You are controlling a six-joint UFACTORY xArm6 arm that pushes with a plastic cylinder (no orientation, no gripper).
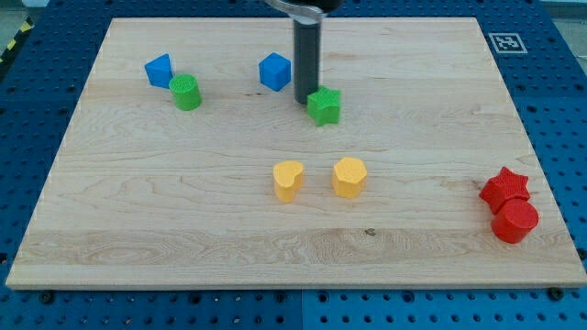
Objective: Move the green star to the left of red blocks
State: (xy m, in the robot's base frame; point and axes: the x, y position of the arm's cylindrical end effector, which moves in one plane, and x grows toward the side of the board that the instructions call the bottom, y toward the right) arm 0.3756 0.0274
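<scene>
The small green star-shaped block [324, 105] sits on the pale wooden board [183, 229], in its upper half a little toward the view's right of centre. My tip [304, 101], the lower end of the straight dark rod, stands touching or just beside the star on its left edge. There is no claw on this arm, so nothing is clenched or released; the rod only rests against the block's side.

Taking the green star as the landmark: the blue cube-like block [275, 71] lies just up and to the left of it, beyond the rod. Well to the left are the green ribbed cylinder [186, 93] and, touching its upper-left side, a second blue block [160, 71] of angular shape. Below the star sit the yellow heart-shaped block [288, 180] and the yellow hexagonal block [349, 177], near each other but apart. Far to the lower right, near the board's edge, the red star [505, 188] touches the red cylinder [515, 221] just under it.
</scene>
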